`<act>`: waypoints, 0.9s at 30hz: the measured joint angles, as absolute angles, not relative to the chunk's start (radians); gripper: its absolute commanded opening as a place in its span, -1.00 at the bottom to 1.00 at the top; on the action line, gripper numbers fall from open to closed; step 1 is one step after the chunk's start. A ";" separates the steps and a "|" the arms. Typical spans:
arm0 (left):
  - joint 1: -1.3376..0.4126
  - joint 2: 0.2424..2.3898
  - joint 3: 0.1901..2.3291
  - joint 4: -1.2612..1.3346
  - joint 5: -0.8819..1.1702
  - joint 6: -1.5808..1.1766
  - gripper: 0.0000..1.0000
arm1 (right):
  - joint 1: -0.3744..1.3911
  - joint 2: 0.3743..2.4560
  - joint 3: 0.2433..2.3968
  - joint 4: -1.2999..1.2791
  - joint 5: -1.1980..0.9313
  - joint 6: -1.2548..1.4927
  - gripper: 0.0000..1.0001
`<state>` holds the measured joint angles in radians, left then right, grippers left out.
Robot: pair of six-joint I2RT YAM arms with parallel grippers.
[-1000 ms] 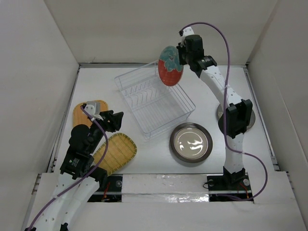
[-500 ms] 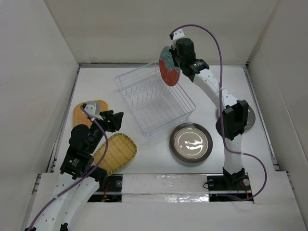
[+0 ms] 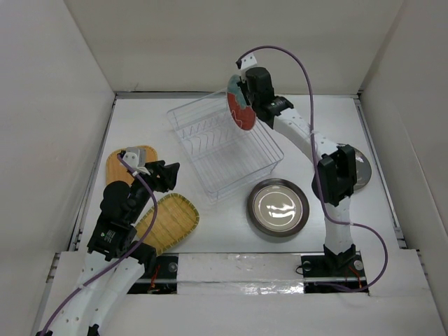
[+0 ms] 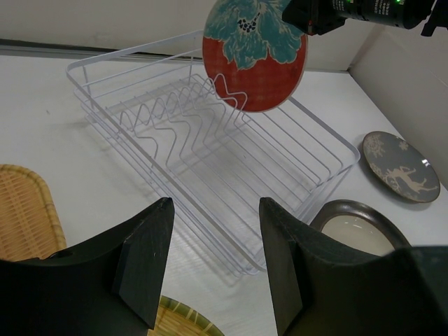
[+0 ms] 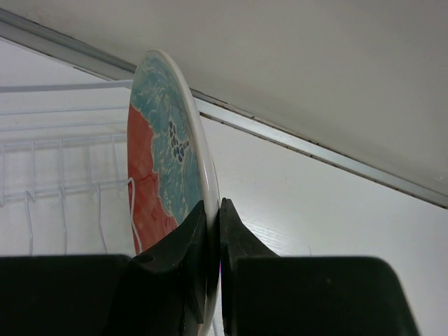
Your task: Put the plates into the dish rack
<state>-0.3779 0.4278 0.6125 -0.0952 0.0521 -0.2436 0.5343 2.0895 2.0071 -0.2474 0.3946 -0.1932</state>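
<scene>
The right gripper (image 5: pixel 212 213) is clamped tight on the rim of the round red-and-teal plate (image 4: pixel 254 52), holding it upright on edge above the far end of the clear dish rack (image 3: pixel 224 168); whether its lower edge touches the divider prongs I cannot tell. The left gripper (image 4: pixel 213 269) stands partly open and empty above the worktop (image 3: pixel 224 227), near the orange woven plate (image 3: pixel 133 159) and the yellow woven plate (image 3: pixel 168 222). The shiny metallic plate (image 3: pixel 278 208) and the deer plate (image 4: pixel 401 166) lie flat outside the rack.
</scene>
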 measured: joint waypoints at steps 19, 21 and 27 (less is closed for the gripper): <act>-0.378 0.398 0.612 -0.095 0.062 -0.244 -0.02 | 0.603 2.093 2.016 -0.242 0.549 -0.141 0.09; -0.378 0.395 0.612 -0.095 0.067 -0.244 -0.02 | 0.600 2.091 2.017 -0.246 0.553 -0.116 0.17; -0.378 0.379 0.612 -0.096 0.080 -0.244 -0.03 | 0.532 1.842 1.665 -0.166 0.469 0.094 -0.74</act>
